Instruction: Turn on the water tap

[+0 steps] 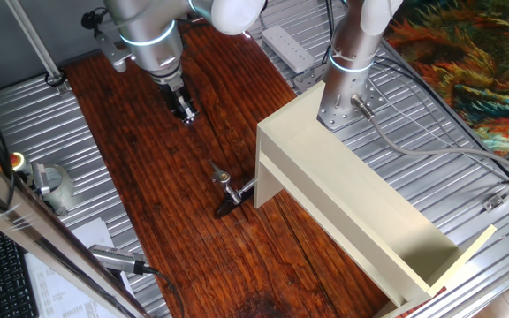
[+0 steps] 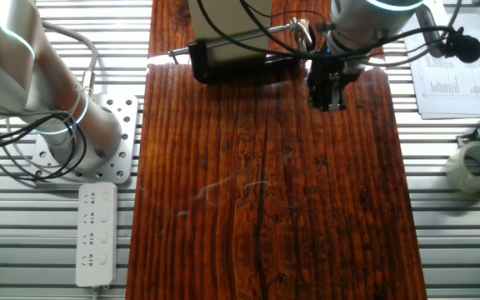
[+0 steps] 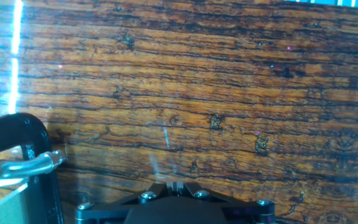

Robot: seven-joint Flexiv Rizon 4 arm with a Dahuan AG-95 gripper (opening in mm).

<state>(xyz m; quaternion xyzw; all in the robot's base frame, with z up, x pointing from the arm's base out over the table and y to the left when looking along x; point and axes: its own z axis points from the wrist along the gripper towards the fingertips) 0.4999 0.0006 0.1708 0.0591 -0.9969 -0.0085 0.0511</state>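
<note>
The water tap (image 1: 227, 188) sticks out from the near-left end of the cream box (image 1: 352, 190), with a thin silvery lever on top and a black curved frame below. It also shows at the top of the other fixed view (image 2: 297, 30) and at the left edge of the hand view (image 3: 23, 167), where the silvery lever crosses the black curve. My gripper (image 1: 185, 112) hangs over the wooden board, beyond the tap and apart from it. Its fingers are shut and empty, as the other fixed view (image 2: 327, 93) and the hand view (image 3: 176, 185) also show.
The wooden board (image 1: 166, 203) lies on a ribbed metal table. A second arm's base (image 1: 347, 88) stands behind the box. A tape roll (image 2: 476, 165), papers (image 2: 448, 79) and a power strip (image 2: 95, 233) lie off the board.
</note>
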